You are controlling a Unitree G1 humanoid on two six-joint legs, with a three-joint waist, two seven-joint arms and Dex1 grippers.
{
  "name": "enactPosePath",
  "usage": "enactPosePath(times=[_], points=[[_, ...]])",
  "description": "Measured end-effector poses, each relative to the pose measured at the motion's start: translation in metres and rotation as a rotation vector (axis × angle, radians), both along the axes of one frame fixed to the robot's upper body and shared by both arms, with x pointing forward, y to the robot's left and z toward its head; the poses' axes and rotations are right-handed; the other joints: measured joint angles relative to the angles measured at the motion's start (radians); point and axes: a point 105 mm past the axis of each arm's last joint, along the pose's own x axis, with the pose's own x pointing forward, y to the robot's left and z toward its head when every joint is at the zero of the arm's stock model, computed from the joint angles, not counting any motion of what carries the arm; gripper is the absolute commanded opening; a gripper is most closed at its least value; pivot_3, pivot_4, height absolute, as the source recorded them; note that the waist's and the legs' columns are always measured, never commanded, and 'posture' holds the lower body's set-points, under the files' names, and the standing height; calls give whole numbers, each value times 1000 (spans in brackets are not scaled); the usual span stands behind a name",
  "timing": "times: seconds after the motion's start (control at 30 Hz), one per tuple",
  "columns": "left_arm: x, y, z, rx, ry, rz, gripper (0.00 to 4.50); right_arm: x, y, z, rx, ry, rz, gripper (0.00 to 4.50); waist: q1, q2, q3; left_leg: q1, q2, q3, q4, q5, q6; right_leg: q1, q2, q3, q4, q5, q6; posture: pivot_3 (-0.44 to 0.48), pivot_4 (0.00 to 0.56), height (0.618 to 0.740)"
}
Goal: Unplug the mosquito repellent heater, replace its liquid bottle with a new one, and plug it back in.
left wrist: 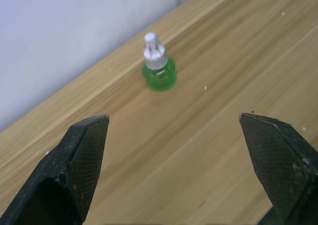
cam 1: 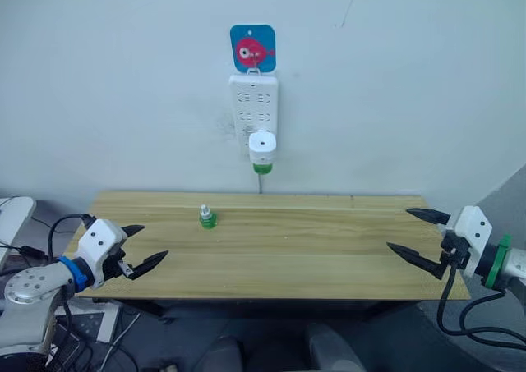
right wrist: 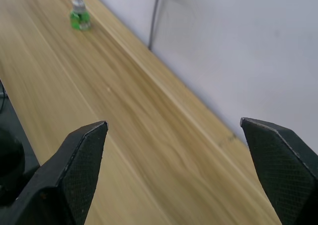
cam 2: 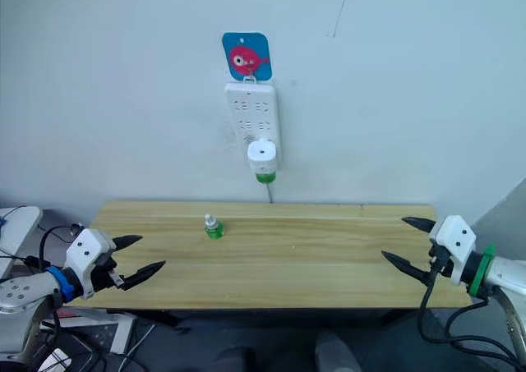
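**Inspector:** Start with the largest items and work down.

**Assistant:** A wooden table stands against a pale wall. A white power strip hangs upright on that wall from a blue fish-print hook plate. The mosquito repellent heater is plugged into the strip's lower end, well above the tabletop, with its fitted green bottle pointing down. The new liquid bottle, green with a pale cap, stands upright on the table towards the back edge, left of centre.

**Inspector:** Which step is in hand?

**Assistant:** In my judgement, none has started. The heater is seated in the strip and the spare bottle is untouched, so unplugging comes first.

**Inspector:** What does that move call for?

**Assistant:** One arm must rise well above the table to the wall, close on the heater's white body rather than the bottle, and pull straight out from the strip. The strip hangs from a hook, so it may swing or lift; steadying it with the other arm looks prudent.

**Inspector:** Condition of the tools?

**Assistant:** The left gripper sits at the table's left edge, fingers spread wide, holding nothing and touching nothing; the spare bottle lies ahead of it, well apart. The right gripper sits at the right edge, likewise wide open and empty
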Motion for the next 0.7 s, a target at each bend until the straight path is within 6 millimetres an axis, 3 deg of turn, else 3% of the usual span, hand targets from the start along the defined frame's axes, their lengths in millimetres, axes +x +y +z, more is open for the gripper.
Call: enactPosePath(times=[0.2,0.43,0.53,0.7], points=[[36,-23,37,-80,-95,-22,4500,6,43,36,125,-107,28,4471,-19,-2,39,-2,0,0,0,0,0,0,0,0,0,0,1,-228,236,733],[83,-68,83,-222,-179,-71,4500,14,79,75,241,-182,36,4471,-44,-5,68,-10,-1,-4,0,0,0,-6,2,-2,0,3,10,-274,259,733],[99,-84,100,-279,-199,-94,4500,16,93,81,267,-185,50,4471,-53,-4,69,-22,-1,-5,1,0,0,-16,3,-2,1,6,12,-288,260,733],[116,-93,106,-345,-185,-103,4500,18,104,82,281,-171,52,4471,-77,-3,70,-23,-1,-7,0,-1,2,-17,3,-4,1,7,11,-314,261,733]])
